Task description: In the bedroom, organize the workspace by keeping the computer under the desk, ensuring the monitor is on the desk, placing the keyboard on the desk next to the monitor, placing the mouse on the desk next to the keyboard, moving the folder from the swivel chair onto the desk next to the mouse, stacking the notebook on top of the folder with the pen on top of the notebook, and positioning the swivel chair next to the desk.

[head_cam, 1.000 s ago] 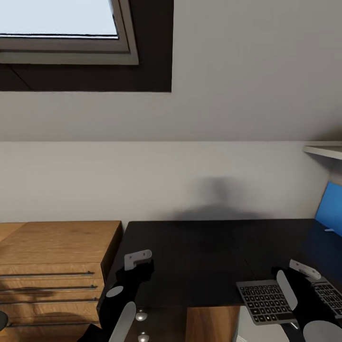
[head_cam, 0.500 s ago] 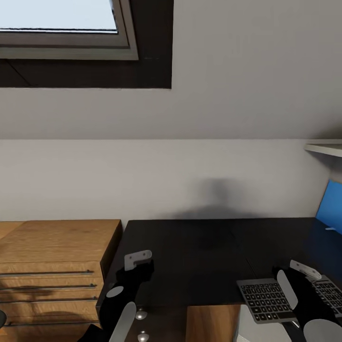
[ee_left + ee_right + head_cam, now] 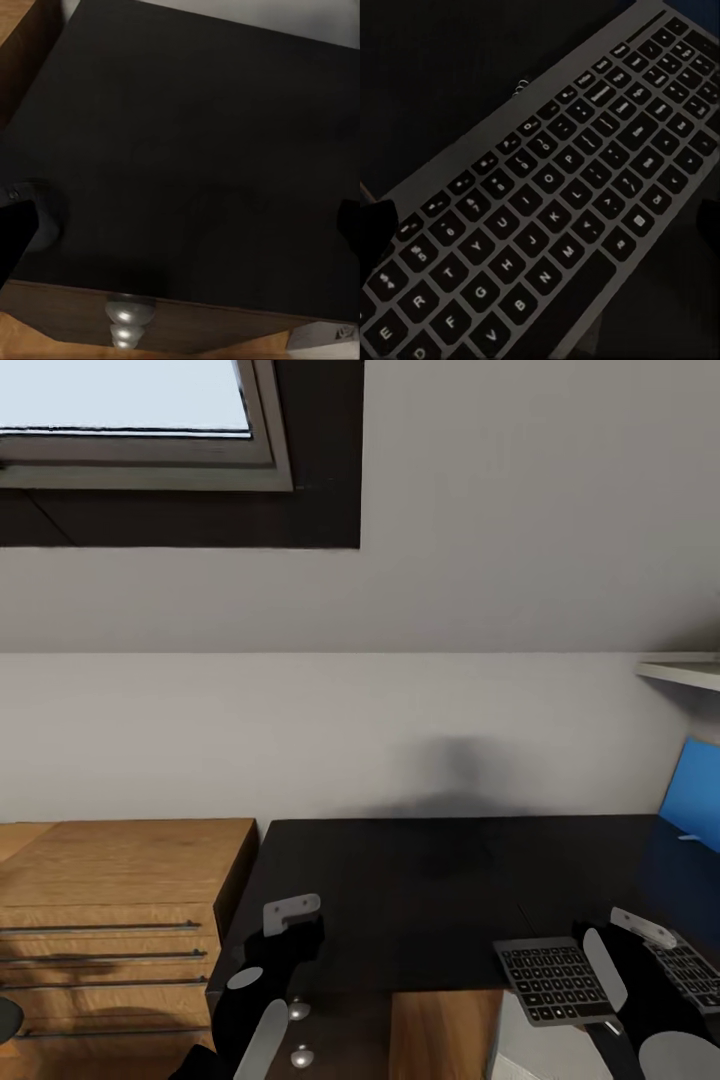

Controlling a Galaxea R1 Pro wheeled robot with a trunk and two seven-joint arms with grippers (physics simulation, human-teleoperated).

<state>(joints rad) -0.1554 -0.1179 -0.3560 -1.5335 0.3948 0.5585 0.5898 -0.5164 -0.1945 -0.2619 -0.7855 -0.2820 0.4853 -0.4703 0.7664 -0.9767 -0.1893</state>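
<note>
Your view has slid slightly since a second ago. The slim grey keyboard [image 3: 560, 980] with black keys overhangs the long black counter's [image 3: 400, 890] front edge under your right pincer [image 3: 625, 950]; whether its fingers pinch it, I cannot tell. Left pincer [image 3: 285, 925] unclear too.

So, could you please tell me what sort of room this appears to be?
Probably a home office corner under a sloped ceiling: a black desk with a keyboard, a wood drawer cabinet and a skylight window.

Two glossy black robot arms: left arm [image 3: 262, 985], right arm [image 3: 645, 1000], each with pale grey oval panels and a light grey angular wrist bracket.
</note>
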